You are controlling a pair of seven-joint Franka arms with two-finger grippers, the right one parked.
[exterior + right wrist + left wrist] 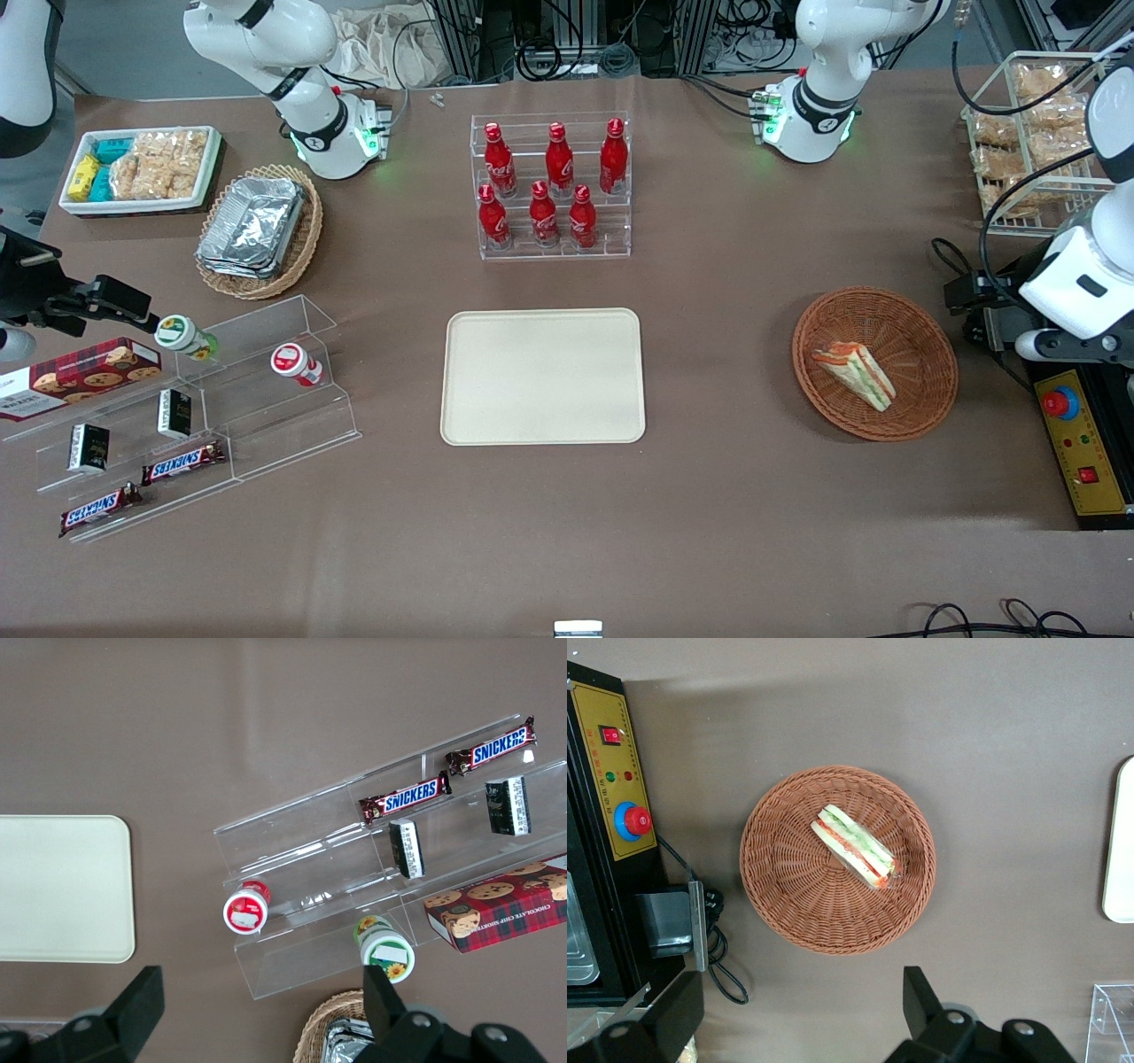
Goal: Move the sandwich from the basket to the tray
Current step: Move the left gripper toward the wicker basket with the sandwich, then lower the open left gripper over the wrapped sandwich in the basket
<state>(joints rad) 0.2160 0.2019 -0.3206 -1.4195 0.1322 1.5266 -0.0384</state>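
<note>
The sandwich (855, 372), a pale wedge with orange-red and green layers, lies in the round reddish-brown wicker basket (921, 390). The left wrist view looks down on the sandwich (855, 847) in the basket (788, 904). The cream tray (542, 377) lies flat at the table's middle with nothing on it; only its edge (1121, 842) shows in the left wrist view. My left gripper (979, 310) hangs above the table beside the basket, toward the working arm's end. It (799, 1010) is open and empty, clear of the basket's rim.
A black and yellow control box with a red button (1085, 443) and a cable (718, 957) lie close beside the basket. A wire rack of snacks (1032, 133), a rack of red bottles (551, 186) and an acrylic snack shelf (177, 408) stand farther off.
</note>
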